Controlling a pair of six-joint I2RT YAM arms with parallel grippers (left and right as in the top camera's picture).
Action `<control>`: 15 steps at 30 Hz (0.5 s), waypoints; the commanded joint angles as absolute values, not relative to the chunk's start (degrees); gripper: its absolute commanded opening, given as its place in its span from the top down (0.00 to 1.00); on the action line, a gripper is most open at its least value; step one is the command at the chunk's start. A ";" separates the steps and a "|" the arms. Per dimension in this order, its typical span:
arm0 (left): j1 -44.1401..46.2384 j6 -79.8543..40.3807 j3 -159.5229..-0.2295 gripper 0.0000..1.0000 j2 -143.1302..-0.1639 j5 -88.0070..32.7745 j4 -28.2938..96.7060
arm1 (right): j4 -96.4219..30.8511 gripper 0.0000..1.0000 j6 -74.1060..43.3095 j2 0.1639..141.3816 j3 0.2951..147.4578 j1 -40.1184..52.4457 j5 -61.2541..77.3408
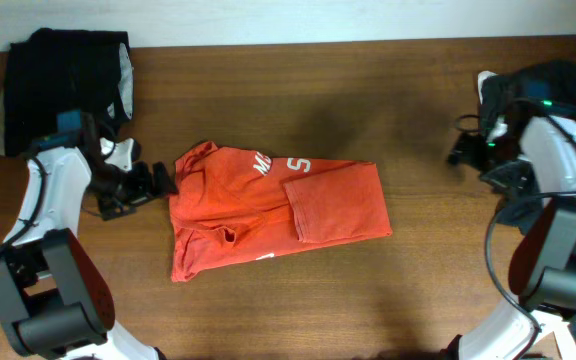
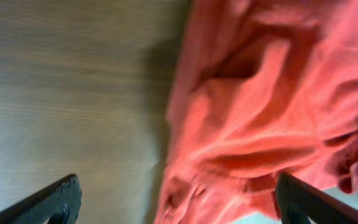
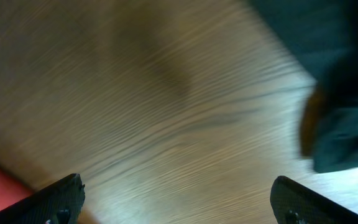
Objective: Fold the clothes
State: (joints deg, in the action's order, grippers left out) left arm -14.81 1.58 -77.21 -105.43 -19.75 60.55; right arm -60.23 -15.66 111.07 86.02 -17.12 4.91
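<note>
The left gripper (image 2: 178, 210) has its 2 fingers (image 2: 58, 198) spread wide with nothing between them. It sits just beside the rumpled left edge of the red-orange T-shirt (image 1: 268, 215). The shirt lies in the middle of the table (image 1: 418, 300), partly folded, with 1 folded flap (image 1: 333, 205) laid over its right half and white lettering (image 1: 296, 163) showing along the far edge. From this, the step in hand looks like taking up the bunched left side to fold it across. To do it well, the fingers should come down astride 1 clean ridge of cloth near the edge, pinch only the upper layers, and lift low so the neat right half is not dragged. Flattening the creases on that side first would likely give a squarer fold. Further off, the right gripper (image 3: 179, 210) is also splayed and empty over bare wood, well apart from the shirt and near a dark garment (image 3: 340, 93). Farthest away, black garments (image 1: 68, 70) are heaped at the far-left corner.
</note>
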 commanded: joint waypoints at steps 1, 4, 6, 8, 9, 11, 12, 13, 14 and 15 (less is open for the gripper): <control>-13.87 4.62 -70.54 0.01 -105.43 -29.82 55.16 | -60.55 0.01 -15.92 110.04 86.85 -20.99 5.93; -13.28 4.62 -66.17 0.01 -105.58 -31.88 51.16 | -60.64 0.01 -15.92 110.04 86.83 -22.55 5.96; -12.99 4.62 -64.79 0.01 -106.15 -32.38 50.33 | -60.64 0.01 -15.92 110.04 86.83 -22.52 5.93; -12.12 4.60 -63.51 0.01 -107.02 -32.91 48.36 | -60.60 0.01 -15.92 110.04 86.83 -22.52 5.91; -10.83 4.43 -63.24 0.01 -108.27 -33.30 47.79 | -60.62 0.01 -15.92 110.04 86.83 -22.52 5.89; -9.74 4.36 -63.22 0.01 -109.60 -33.39 47.22 | -60.62 0.01 -15.92 110.04 86.83 -22.52 5.89; -8.58 3.68 -63.20 0.01 -110.72 -33.71 46.46 | -60.62 0.01 -15.92 110.04 86.83 -22.52 5.89; -7.86 3.68 -63.20 0.02 -111.33 -33.71 46.06 | -60.60 0.01 -15.92 110.04 86.85 -22.52 5.89; -6.81 3.68 -63.20 0.11 -111.94 -33.69 45.84 | -60.62 0.01 -15.92 110.04 86.85 -22.52 5.89; -5.93 3.68 -63.20 0.49 -112.31 -33.67 45.43 | -60.62 0.01 -15.92 110.04 86.85 -22.52 5.89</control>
State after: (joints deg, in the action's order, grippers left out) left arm -7.99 3.42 -64.40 -108.97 -34.24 46.13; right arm -60.51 -15.86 111.07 86.04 -22.33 5.63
